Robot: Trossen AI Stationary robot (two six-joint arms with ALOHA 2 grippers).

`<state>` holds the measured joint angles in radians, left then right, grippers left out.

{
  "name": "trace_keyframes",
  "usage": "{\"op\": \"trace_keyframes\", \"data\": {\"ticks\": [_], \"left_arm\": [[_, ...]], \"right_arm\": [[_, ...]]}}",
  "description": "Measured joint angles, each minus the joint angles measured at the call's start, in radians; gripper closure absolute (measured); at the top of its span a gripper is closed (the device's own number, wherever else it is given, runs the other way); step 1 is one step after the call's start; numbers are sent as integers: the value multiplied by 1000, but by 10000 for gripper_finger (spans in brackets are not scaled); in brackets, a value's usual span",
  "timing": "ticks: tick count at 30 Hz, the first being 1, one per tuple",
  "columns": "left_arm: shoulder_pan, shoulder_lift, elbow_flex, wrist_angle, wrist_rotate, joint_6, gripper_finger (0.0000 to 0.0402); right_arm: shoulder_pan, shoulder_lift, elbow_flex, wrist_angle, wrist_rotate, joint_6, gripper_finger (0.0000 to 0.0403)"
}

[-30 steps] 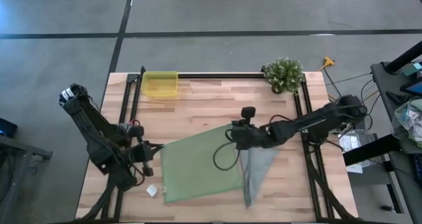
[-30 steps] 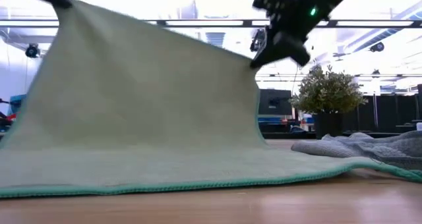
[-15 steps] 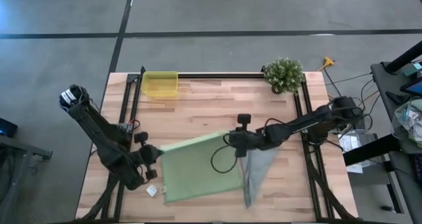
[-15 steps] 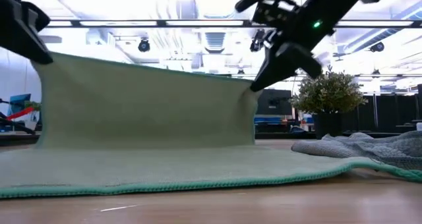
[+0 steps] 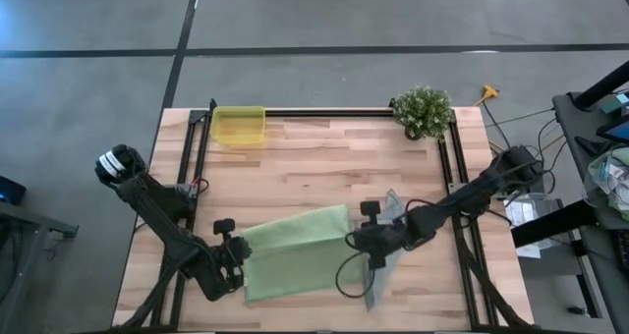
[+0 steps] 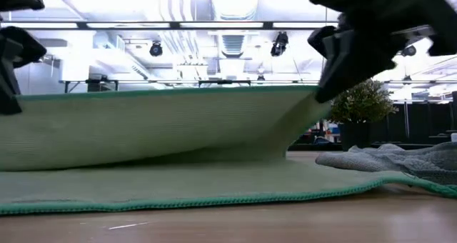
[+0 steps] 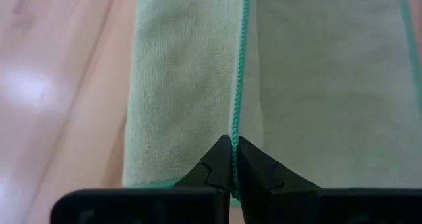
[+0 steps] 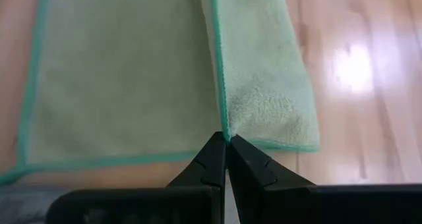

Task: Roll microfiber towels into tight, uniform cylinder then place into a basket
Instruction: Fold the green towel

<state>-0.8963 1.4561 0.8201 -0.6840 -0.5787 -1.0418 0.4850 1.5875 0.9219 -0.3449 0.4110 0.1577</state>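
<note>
High view: light green microfiber towel [image 5: 295, 255] at table front, folded over, not yet rolled; grey-blue towel [image 5: 385, 265] untouched beside it; yellow translucent plastic basket [image 5: 239, 126] empty at far left.

Wrist views: left gripper [image 7: 232, 159] & right gripper [image 8: 221, 151] each pinch green edge.

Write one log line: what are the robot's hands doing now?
left gripper: shut on green towel | right gripper: shut on green towel | fold: halfway over | basket: empty

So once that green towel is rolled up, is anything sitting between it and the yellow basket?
Nothing visible does. Bare wooden table separates the green towel from the yellow basket; the potted plant and grey towel sit off to the right.
</note>
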Motion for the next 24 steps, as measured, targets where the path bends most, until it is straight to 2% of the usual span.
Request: {"op": "trace_keyframes", "data": {"ticks": [8,18,24], "left_arm": [[-8,10,91,-15,27,10,402],[-30,5,118,-10,68,0,402],[-54,7,125,-4,80,-18,402]], "right_arm": [[66,0,-8,-10,-55,-16,394],[102,0,-10,3,-75,-8,394],[102,0,-33,78,-119,-8,394]]}}
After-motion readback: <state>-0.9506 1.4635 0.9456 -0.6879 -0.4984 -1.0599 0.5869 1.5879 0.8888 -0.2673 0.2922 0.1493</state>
